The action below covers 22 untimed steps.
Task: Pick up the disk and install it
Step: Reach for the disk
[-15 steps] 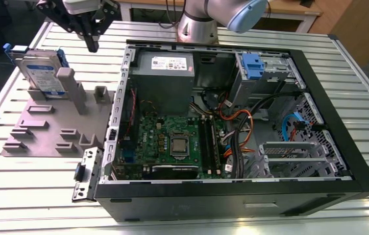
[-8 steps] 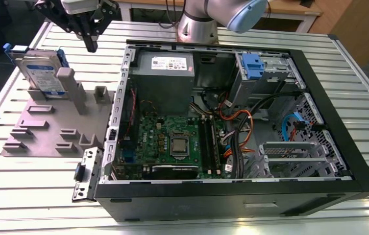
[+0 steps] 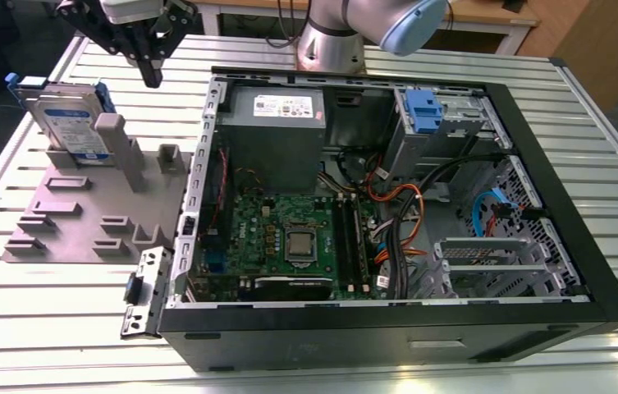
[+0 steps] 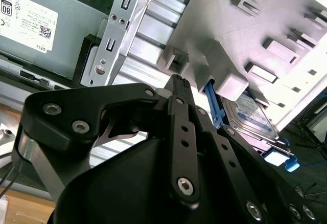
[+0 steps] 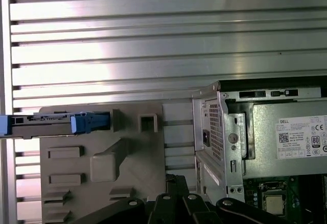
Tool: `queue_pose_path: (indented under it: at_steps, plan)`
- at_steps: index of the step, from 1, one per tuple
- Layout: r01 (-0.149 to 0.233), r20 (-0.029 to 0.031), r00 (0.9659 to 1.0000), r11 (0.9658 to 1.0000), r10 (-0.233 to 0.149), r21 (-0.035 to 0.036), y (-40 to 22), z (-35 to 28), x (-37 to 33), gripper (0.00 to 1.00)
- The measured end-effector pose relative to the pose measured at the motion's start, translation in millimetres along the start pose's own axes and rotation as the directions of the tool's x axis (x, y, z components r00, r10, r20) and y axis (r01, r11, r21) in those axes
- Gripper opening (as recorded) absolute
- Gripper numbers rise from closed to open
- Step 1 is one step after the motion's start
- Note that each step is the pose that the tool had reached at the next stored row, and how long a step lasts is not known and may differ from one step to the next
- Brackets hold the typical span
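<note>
Empty gripper (image 3: 153, 75), fingers together (tips pointing down). Below and beside it, not touching: disk (image 3: 68, 123), upright on edge in grey holder (image 3: 79, 222). Open case (image 3: 374, 336) on gripper's other side.

Open computer case (image 3: 396, 328), grey fixture plate (image 3: 79, 215)

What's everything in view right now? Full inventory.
disk: 1, silver, blue rails, upright in fixture
fixture: 1, grey, on table, exterior view's left
case: 1, black, open, centre
power supply: 1, grey, inside case
motherboard: 1, green, inside case
latch: 1, blue, inside case
table: 1, silver, slatted, under everything
arm: 1, grey-blue, behind case
gripper: 1, black, shut, empty, above fixture by disk
</note>
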<state>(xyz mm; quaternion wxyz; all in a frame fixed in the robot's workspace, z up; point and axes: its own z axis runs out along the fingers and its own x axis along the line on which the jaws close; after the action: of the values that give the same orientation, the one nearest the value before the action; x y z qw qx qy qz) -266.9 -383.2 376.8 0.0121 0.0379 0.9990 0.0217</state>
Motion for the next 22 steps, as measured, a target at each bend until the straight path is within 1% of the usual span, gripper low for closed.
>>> queue_pose_path:
  at_steps: [9, 11, 15, 19, 22]
  plan:
    - [0.000, 0.0000, 1.0000, 1.0000, 0.000, 0.0000, -0.1, 0.1, 1.7, 0.11]
    - [0.000, -0.0001, 1.0000, 1.0000, 0.000, 0.0001, -0.3, 0.0, 4.4, 0.11]
    - [0.000, 0.0000, 1.0000, 1.0000, 0.000, 0.0000, -0.4, 0.0, 14.8, 0.11]
    - [0.000, -0.0003, 1.0000, 1.0000, 0.000, 0.0000, -0.4, 0.1, 18.7, 0.11]
    - [0.000, -0.0017, 1.0000, 1.0000, 0.000, 0.0001, -0.4, 0.2, 21.4, 0.11]
